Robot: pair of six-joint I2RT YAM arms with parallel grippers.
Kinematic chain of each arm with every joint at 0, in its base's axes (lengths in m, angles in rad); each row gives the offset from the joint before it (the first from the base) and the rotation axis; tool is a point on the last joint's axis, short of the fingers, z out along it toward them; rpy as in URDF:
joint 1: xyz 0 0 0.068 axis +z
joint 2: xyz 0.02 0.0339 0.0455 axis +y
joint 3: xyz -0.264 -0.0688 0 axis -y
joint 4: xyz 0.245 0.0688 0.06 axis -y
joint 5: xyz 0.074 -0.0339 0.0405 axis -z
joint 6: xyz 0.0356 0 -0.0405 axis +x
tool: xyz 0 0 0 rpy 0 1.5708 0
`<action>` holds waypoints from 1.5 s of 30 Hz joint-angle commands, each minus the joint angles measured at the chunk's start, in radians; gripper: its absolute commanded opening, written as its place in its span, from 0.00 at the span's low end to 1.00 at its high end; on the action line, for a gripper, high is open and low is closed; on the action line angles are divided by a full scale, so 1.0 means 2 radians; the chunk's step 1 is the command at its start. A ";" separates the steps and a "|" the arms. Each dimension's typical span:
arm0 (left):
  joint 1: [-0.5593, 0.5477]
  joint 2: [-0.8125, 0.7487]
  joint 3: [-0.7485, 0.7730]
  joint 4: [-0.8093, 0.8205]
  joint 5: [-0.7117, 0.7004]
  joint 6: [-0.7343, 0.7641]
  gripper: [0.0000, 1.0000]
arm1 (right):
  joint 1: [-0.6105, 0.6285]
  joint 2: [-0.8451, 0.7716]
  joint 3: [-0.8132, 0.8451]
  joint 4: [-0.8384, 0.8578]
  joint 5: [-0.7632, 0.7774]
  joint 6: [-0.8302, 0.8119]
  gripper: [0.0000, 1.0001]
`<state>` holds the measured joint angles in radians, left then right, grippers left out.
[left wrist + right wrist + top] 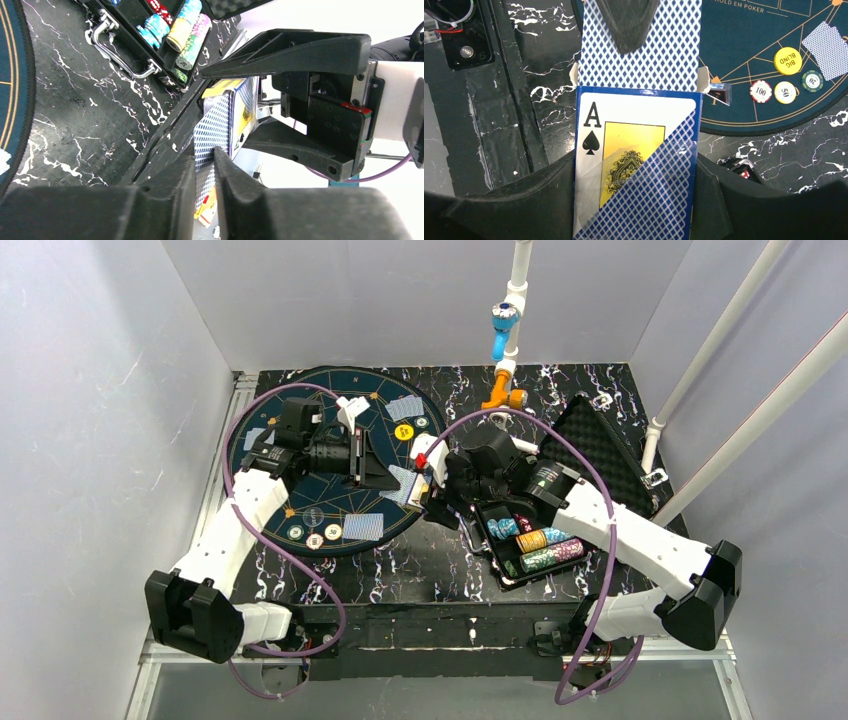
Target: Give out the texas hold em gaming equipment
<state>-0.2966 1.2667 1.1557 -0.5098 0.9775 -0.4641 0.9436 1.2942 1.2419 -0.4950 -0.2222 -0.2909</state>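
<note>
My right gripper [636, 202] is shut on a card box [636, 165] that shows an ace of spades and a blue diamond pattern. One blue-backed playing card [664, 60] sticks out of the box's far end. My left gripper [205, 160] straddles that card [211, 125]; its jaws stand narrowly open, with a slit still showing beside the card. Both grippers meet above the right rim of the round poker mat [330, 455]. On the mat lie blue-backed cards [363, 527], a yellow big blind disc [403, 433] and several chips [315, 537].
An open black case [590, 455] on the right holds rows of chips [540, 540] and red dice. Its metal handle [117, 55] faces the mat. A white pipe with blue and orange fittings [505, 340] rises at the back. White walls enclose the table.
</note>
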 commanded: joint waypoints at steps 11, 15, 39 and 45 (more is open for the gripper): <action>0.077 -0.003 0.082 -0.081 -0.002 0.054 0.00 | -0.009 -0.026 0.003 0.036 0.014 0.004 0.01; 0.120 0.043 0.139 -0.147 -0.023 0.100 0.00 | -0.013 -0.029 -0.001 0.036 0.017 0.005 0.01; 0.074 0.446 0.487 -0.062 -0.547 0.440 0.00 | -0.041 -0.035 -0.008 0.021 0.012 0.004 0.01; 0.057 0.508 0.508 0.023 -0.600 0.512 0.00 | -0.049 -0.039 -0.012 0.012 0.014 0.004 0.01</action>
<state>-0.1631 2.2177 2.1082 -0.6117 -0.1066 0.4232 0.8600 1.2591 1.2247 -0.4984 -0.1864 -0.2871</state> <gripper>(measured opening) 0.009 0.732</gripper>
